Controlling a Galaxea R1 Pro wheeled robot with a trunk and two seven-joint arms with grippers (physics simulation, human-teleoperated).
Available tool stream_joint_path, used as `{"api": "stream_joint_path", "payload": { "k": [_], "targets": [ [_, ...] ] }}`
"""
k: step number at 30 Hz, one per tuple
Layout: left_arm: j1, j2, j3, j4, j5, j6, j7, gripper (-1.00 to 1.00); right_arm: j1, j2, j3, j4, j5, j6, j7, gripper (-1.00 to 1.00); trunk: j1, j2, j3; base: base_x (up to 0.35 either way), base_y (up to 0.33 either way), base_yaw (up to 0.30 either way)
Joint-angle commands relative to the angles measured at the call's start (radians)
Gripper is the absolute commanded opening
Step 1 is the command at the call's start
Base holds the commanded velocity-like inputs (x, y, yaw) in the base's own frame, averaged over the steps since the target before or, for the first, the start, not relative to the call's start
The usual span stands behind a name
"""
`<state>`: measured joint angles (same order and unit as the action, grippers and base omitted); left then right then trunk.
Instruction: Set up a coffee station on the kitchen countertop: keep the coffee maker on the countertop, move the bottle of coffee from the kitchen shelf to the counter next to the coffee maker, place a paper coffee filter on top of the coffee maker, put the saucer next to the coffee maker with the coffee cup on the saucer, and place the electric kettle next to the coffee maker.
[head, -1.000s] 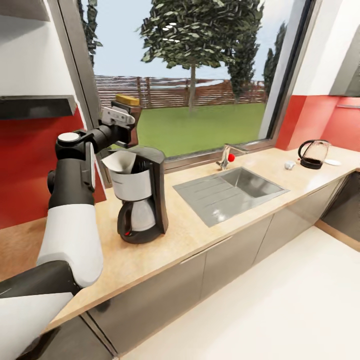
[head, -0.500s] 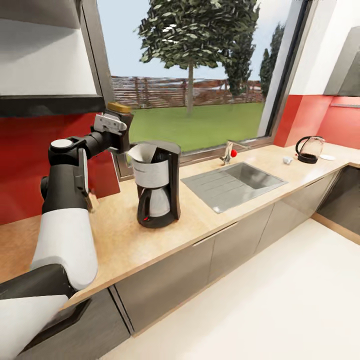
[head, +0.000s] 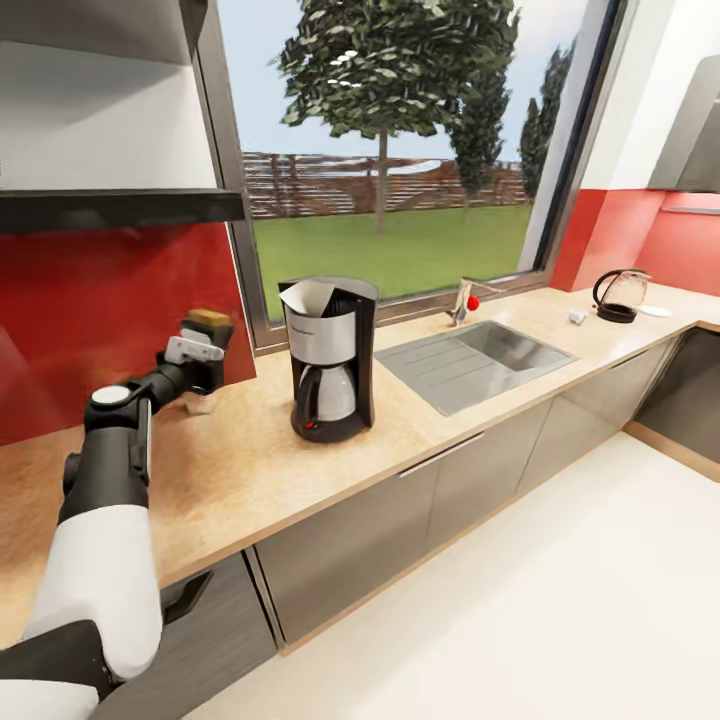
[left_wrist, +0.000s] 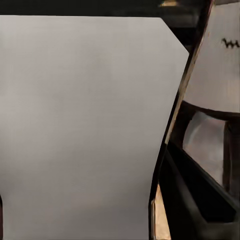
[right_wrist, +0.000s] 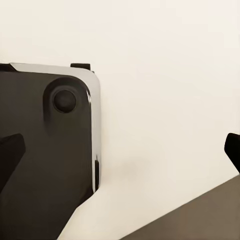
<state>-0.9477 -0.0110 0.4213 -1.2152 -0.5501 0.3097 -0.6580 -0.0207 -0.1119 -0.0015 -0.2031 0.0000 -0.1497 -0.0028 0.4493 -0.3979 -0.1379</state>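
Note:
The coffee maker stands on the kitchen countertop with the paper coffee filter on top of it. My left gripper is shut on the bottle of coffee, whose yellow lid shows above the fingers. It holds the bottle low over the counter, left of the coffee maker. In the left wrist view, the coffee maker lies close beside a large grey surface. Far right on the counter are the electric kettle, the saucer and the coffee cup. My right gripper is open over the floor.
A steel sink with a faucet is set in the counter between the coffee maker and the kettle. A dark shelf hangs on the red wall above my left arm. Pale floor lies before the grey cabinets.
My left arm has lowered the bottle of coffee from above the coffee maker's height to just over the counter at its left. The head view has shifted too.

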Motion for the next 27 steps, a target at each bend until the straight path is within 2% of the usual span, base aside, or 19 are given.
{"api": "stream_joint_path", "payload": {
  "k": [1, 5, 8, 10, 12, 16, 23, 27],
  "targets": [
    [0.023, -0.001, 0.018, 0.001, 0.005, -0.026, 0.004, -1.0, -0.001, 0.0, 0.0, 0.001, 0.0, -0.003, 0.0, 1.0, 0.001, -0.002, -0.002, -0.002, 0.001, 0.0],
    [0.079, -0.001, 0.059, 0.08, 0.007, -0.106, 0.035, -1.0, -0.001, 0.0, 0.0, 0.0, 0.0, -0.004, 0.0, 1.0, 0.001, -0.002, -0.002, 0.0, 0.0, 0.0],
    [0.088, 0.0, 0.075, 0.176, 0.006, -0.132, 0.04, -1.0, -0.001, 0.0, 0.0, 0.0, 0.0, -0.004, 0.0, 1.0, 0.001, -0.002, -0.002, 0.0, 0.0, 0.0],
    [0.089, 0.0, 0.079, 0.251, 0.005, -0.192, 0.049, -1.0, -0.001, 0.0, 0.0, 0.0, 0.0, -0.004, 0.0, 1.0, 0.001, -0.002, -0.002, 0.0, 0.0, 0.0],
    [0.089, -0.001, 0.081, 0.284, 0.005, -0.236, 0.069, -1.0, -0.001, 0.0, 0.0, 0.001, 0.0, -0.005, 0.0, 1.0, 0.001, -0.002, -0.002, 0.0, 0.0, 0.0],
    [0.089, -0.003, 0.083, 0.305, 0.006, -0.265, 0.106, -1.0, -0.001, 0.0, -0.001, 0.001, 0.0, -0.005, 0.0, 1.0, 0.001, -0.002, -0.002, 0.0, 0.0, 0.0],
    [0.09, -0.001, 0.08, 0.302, 0.006, -0.269, 0.11, -1.0, -0.001, 0.0, -0.001, 0.002, 0.0, -0.005, 0.001, 1.0, 0.001, -0.002, -0.002, 0.0, 0.0, 0.0],
    [0.09, -0.001, 0.08, 0.309, 0.034, -0.268, 0.111, -1.0, -0.001, 0.0, -0.001, 0.002, 0.0, -0.005, 0.0, 1.0, 0.001, -0.002, -0.002, 0.094, 0.0, 0.0]
  ]
}}
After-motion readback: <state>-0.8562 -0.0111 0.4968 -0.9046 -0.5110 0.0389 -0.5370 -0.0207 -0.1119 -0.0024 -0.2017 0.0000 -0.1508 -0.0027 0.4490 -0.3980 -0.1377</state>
